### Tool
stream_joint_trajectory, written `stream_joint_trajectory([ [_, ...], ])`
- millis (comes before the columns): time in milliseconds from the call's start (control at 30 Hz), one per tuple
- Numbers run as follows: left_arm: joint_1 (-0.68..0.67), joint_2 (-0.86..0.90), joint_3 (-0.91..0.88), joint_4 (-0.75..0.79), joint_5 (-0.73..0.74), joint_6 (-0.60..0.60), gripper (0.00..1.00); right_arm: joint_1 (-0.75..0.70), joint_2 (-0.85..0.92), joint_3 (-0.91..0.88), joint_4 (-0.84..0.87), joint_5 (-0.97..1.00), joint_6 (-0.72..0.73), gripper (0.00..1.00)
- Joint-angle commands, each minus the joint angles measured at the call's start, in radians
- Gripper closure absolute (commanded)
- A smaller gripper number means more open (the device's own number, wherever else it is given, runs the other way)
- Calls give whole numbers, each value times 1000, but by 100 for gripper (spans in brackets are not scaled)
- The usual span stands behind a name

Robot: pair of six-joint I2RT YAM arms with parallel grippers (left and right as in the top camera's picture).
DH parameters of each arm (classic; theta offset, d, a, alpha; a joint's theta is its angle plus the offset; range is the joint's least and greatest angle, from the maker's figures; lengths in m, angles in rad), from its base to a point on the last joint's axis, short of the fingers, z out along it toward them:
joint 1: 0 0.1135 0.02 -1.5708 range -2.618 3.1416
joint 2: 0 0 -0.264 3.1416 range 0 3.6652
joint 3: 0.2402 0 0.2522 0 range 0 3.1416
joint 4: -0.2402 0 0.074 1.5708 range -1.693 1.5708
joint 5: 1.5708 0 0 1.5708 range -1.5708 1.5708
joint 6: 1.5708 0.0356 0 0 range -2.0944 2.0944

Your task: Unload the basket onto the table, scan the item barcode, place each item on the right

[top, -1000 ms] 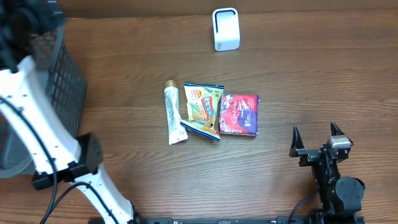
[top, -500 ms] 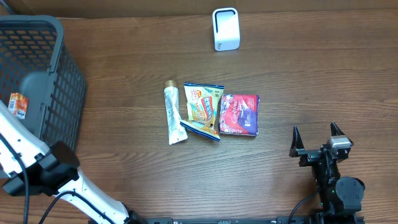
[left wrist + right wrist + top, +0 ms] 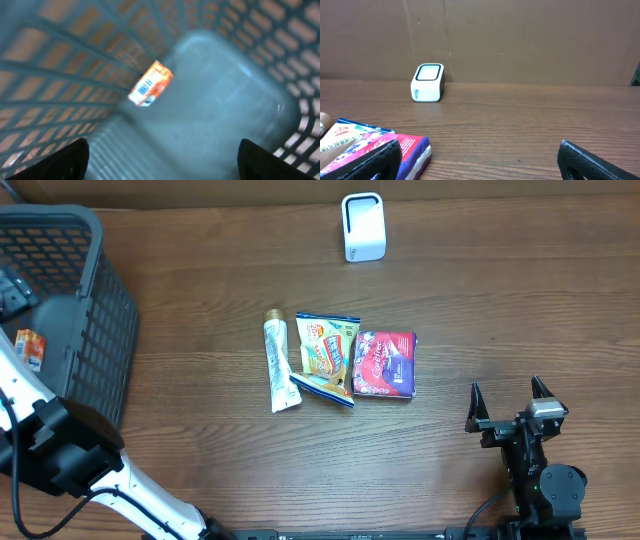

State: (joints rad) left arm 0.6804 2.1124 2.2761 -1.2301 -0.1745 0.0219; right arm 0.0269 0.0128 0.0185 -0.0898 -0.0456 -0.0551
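Scanner [image 3: 363, 226] stands upright on the table [image 3: 500, 280] at 12 o'clock from the centre, well apart from everything else. Three items lie in a tight row at the centre. The tube [image 3: 278, 363] is at the 9 o'clock end, cap toward 12 o'clock. The yellow packet [image 3: 328, 345] is in the middle, with its lower corner touching the tube. The red packet [image 3: 385, 364] is at the 3 o'clock end, touching the yellow packet.

The basket [image 3: 105, 310] occupies the 10 o'clock corner. A small orange box [image 3: 30, 345] lies inside it against the mesh wall. In the left wrist view, which is blurred, the box shows a white face with a barcode turned toward the camera.

The left arm [image 3: 140, 485] rises from the 7 o'clock edge and reaches over the basket. The left gripper [image 3: 162, 150] hangs inside the basket above its floor. Its fingers are spread wide with nothing between them, and the box is apart from them at 12 o'clock.

The right gripper [image 3: 507, 395] sits low at 4 o'clock from the centre and points toward 12 o'clock. Its fingers are spread to full width and hold nothing. The red packet lies near the left finger, at 10 o'clock from the gripper, and is not touching it.
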Motion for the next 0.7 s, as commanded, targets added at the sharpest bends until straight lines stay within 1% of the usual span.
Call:
stream_joint_trajectory([
  [0, 2, -3, -53, 31, 13, 174, 15, 2, -10, -10, 7, 0, 6, 0],
  [67, 2, -3, -73, 56, 5, 226, 15, 2, -10, -10, 7, 0, 6, 0],
  [133, 2, -3, -100, 74, 32, 298, 15, 2, -10, -10, 7, 0, 6, 0],
  [200, 2, -3, -138, 87, 53, 368, 19, 2, -10, -10, 7, 0, 6, 0],
  [433, 3, -3, -278, 204, 24, 406, 17, 2, -10, -10, 7, 0, 6, 0],
  [500, 3, -3, -306, 237, 5, 427, 17, 2, -10, -10, 7, 0, 6, 0],
  [667, 3, -3, -347, 320, 11, 475, 17, 2, -10, -10, 7, 0, 6, 0],
])
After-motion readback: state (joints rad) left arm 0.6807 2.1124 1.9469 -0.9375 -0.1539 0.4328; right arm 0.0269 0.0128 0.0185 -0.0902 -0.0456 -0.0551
